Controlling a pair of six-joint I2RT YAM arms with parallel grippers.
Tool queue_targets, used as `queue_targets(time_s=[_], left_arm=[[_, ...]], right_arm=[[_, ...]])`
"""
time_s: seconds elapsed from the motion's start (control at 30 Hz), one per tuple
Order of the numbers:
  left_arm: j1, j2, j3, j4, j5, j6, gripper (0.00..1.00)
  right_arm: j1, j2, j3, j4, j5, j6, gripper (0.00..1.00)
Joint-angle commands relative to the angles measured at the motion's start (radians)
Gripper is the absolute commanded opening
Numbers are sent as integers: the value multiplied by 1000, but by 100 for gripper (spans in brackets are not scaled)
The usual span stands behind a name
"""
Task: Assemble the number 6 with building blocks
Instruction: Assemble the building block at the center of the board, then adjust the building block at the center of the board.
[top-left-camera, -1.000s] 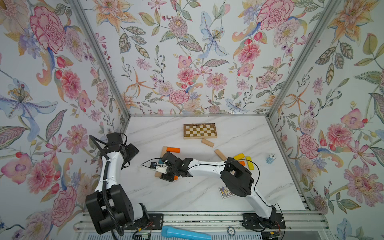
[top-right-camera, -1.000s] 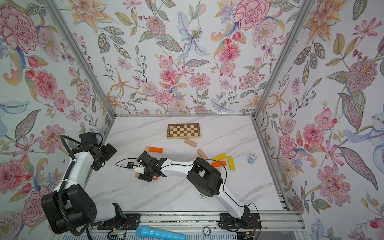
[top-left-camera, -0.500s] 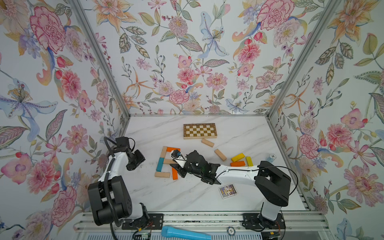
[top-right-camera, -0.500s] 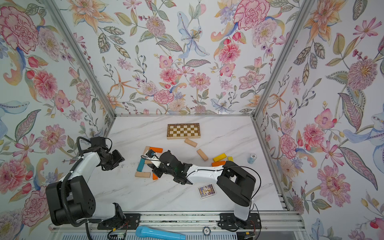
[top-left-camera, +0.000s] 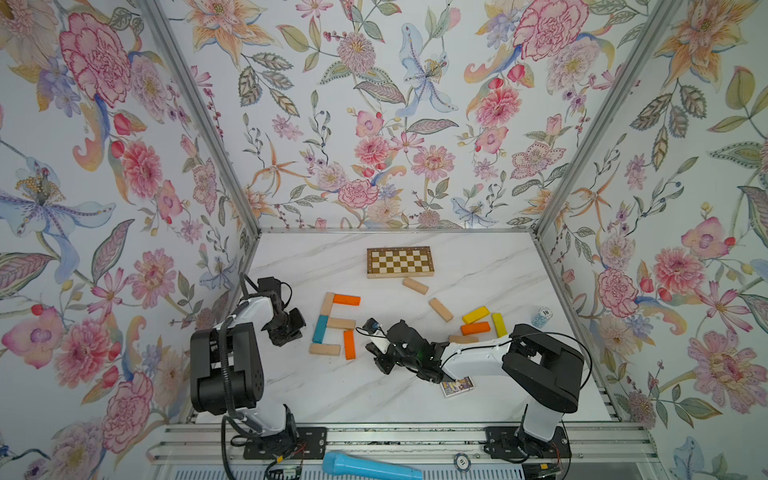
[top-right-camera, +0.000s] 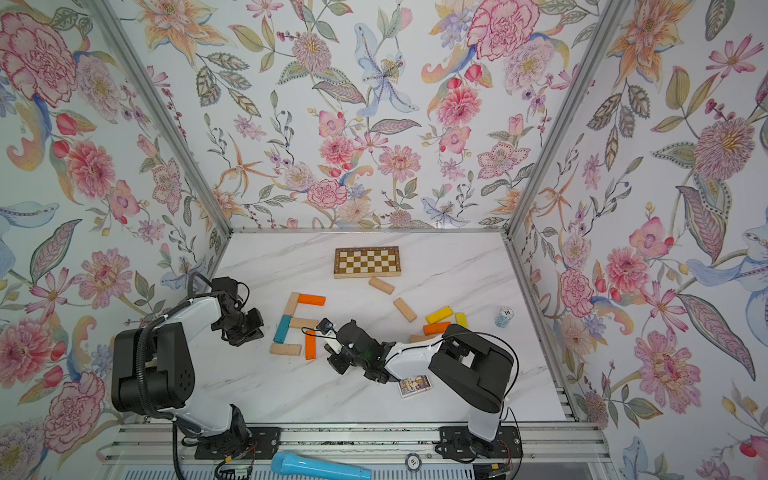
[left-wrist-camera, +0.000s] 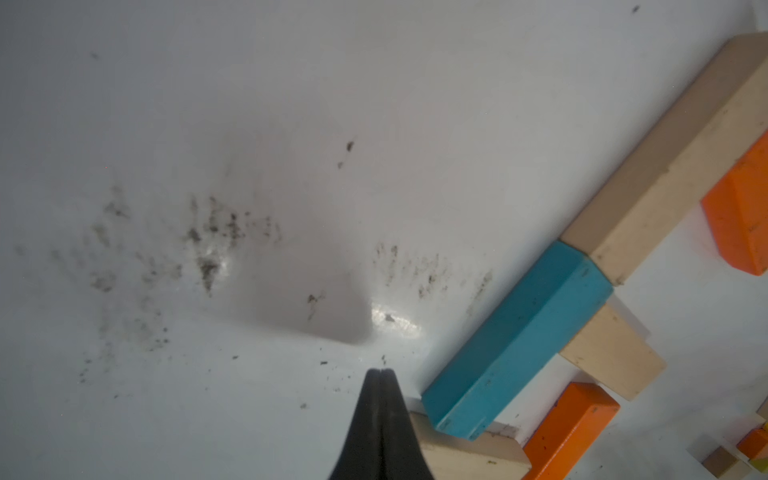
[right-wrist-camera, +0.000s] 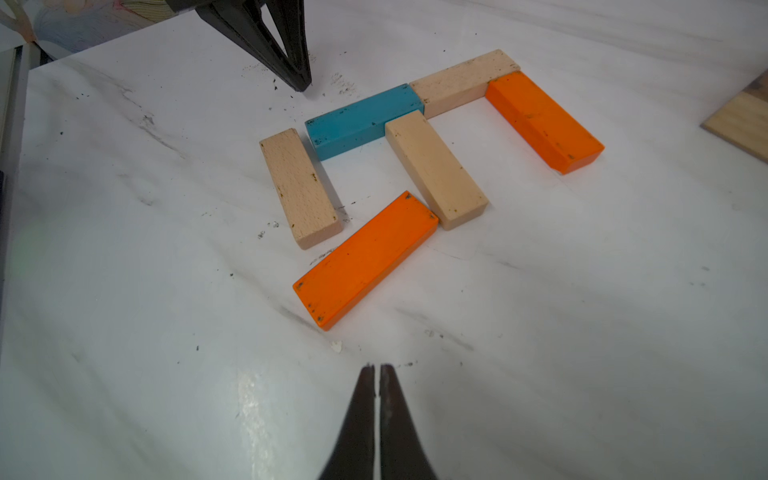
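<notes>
Since six of the building blocks lie flat on the table in a closed figure, the digit 6 is judged complete in outline.

Nearest the robot bases, the pale bottom bar forms the foot. The orange upright and the teal upright form the sides of the loop, and the pale middle bar caps it. Beyond these, the pale upper upright and the orange top bar form the stem and hook. The orange upright sits slightly askew, with a thin wedge of table showing beside the bottom bar, so at most a small squaring-up appears to be left. The spare blocks lie well apart to one side. The checkered board lies farther back, clear of the figure.

Right claw: fingers pressed together, holding nothing, over bare table near the orange upright and apart from it.

Left claw: fingers pressed together, holding nothing, tips just beside the corner where the teal upright meets the bottom bar. No contact with either is evident.
</notes>
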Motion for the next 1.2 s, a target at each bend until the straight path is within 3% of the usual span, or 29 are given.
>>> queue_targets(time_s=[0.0,0.47,1.17], left_arm=[[-30,25,-14,-35,-25,13,0],[-90,65,-12,-58,-80,0,0],[-105,55,-10,-54,-59,7,0]], right_arm=[[-5,30,-2,11,-40,15,6],[-1,135,129,-121,-156,-34,4],[22,231,261,-212,-194,-50,5]])
